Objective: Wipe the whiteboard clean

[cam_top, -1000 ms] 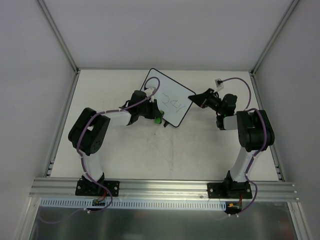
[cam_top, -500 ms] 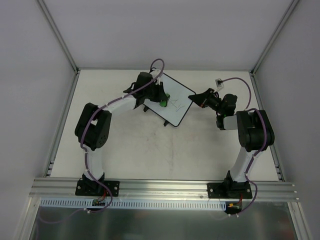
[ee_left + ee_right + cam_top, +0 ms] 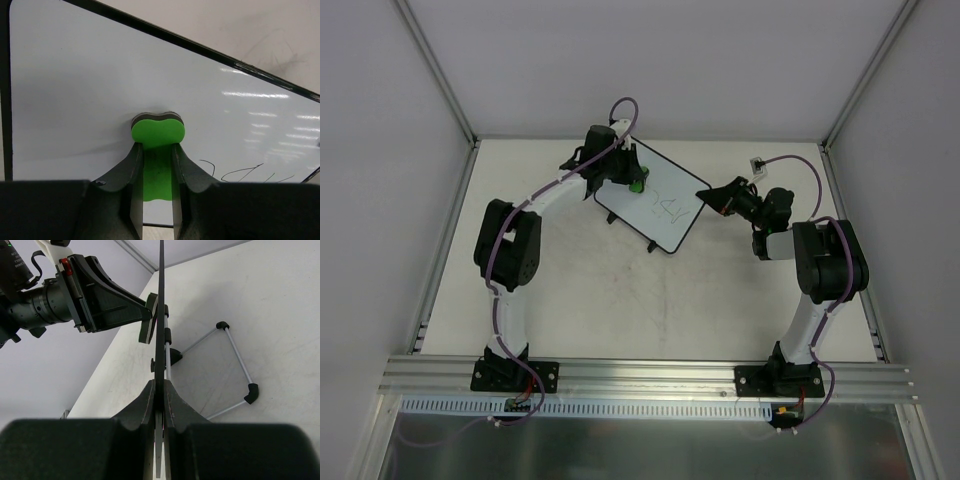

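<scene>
The whiteboard point(image 3: 660, 205) stands tilted at the back middle of the table, with pen scribbles point(image 3: 667, 208) near its centre. My left gripper point(image 3: 635, 184) is shut on a green eraser point(image 3: 158, 132) and presses it against the board's upper left part; scribbles point(image 3: 240, 172) lie to the eraser's lower right. My right gripper point(image 3: 710, 198) is shut on the board's right edge point(image 3: 161, 315), seen edge-on in the right wrist view, with the left gripper point(image 3: 146, 320) against the board's face.
The board's wire stand with black feet point(image 3: 251, 392) rests on the table behind it. A small white camera is mounted on my right gripper. Metal frame posts point(image 3: 435, 70) rise at the back corners.
My left gripper has swept the eraser from the board's lower left edge up to its upper left part. Part of the scribble has gone. The right arm has not moved.
</scene>
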Robot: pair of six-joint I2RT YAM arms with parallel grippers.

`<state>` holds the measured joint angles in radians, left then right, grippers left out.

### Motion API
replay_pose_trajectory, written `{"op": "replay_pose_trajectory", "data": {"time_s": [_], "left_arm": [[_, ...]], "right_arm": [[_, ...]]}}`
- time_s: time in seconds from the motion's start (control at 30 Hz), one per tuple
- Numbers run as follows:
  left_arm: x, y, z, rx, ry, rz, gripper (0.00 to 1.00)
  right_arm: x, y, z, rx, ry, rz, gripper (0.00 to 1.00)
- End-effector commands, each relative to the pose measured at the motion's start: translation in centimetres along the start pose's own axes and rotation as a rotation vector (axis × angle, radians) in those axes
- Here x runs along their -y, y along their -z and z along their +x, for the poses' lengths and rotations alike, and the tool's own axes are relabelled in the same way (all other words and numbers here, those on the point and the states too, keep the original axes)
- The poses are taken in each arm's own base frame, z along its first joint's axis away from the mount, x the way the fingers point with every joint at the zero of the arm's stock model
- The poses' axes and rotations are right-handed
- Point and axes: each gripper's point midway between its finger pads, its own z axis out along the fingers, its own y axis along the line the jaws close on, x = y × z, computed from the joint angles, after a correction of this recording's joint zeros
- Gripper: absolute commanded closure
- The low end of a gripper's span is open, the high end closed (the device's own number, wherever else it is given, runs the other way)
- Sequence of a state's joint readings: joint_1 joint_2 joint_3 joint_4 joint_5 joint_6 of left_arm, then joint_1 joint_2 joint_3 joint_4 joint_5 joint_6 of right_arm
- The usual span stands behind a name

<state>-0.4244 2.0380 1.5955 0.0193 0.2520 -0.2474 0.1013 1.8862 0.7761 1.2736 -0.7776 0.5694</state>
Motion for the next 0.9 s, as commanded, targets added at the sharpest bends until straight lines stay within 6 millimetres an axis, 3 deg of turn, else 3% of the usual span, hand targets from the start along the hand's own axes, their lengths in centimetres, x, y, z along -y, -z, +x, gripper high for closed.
{"op": "replay_pose_trajectory", "data": {"time_s": [0.0, 0.3, 0.57, 0.67, 0.7, 0.77, 0.8, 0.87], "left_arm": [[-0.2, -0.6, -0.2, -0.003, -0.023, -0.009, 1.00], [0.8, -0.7, 1.9, -0.053, 0.004, 0.030, 1.00], [1.9, -0.1, 6.6, -0.133, -0.015, 0.050, 1.00], [2.3, 0.6, 8.2, -0.140, -0.015, 0.083, 1.00], [2.8, 1.2, 8.0, -0.125, -0.022, 0.101, 1.00], [2.9, 2.1, 10.0, -0.137, -0.026, 0.121, 1.00], [3.3, 2.2, 9.3, -0.114, -0.032, 0.129, 1.00], [3.1, 2.7, 10.8, -0.134, -0.011, 0.130, 1.00]], "right_arm": [[-7.1, -0.4, -3.8, 0.095, 0.251, -0.243, 1.00], [-7.0, -0.5, -3.7, 0.091, 0.251, -0.242, 1.00], [-7.0, -0.6, -3.6, 0.088, 0.249, -0.244, 1.00], [-7.0, -0.5, -3.7, 0.090, 0.249, -0.244, 1.00], [-6.9, -0.6, -3.6, 0.088, 0.250, -0.244, 1.00], [-6.9, -0.6, -3.7, 0.088, 0.246, -0.245, 1.00], [-6.9, -0.6, -3.6, 0.087, 0.247, -0.244, 1.00], [-6.9, -0.6, -3.6, 0.086, 0.244, -0.245, 1.00]]}}
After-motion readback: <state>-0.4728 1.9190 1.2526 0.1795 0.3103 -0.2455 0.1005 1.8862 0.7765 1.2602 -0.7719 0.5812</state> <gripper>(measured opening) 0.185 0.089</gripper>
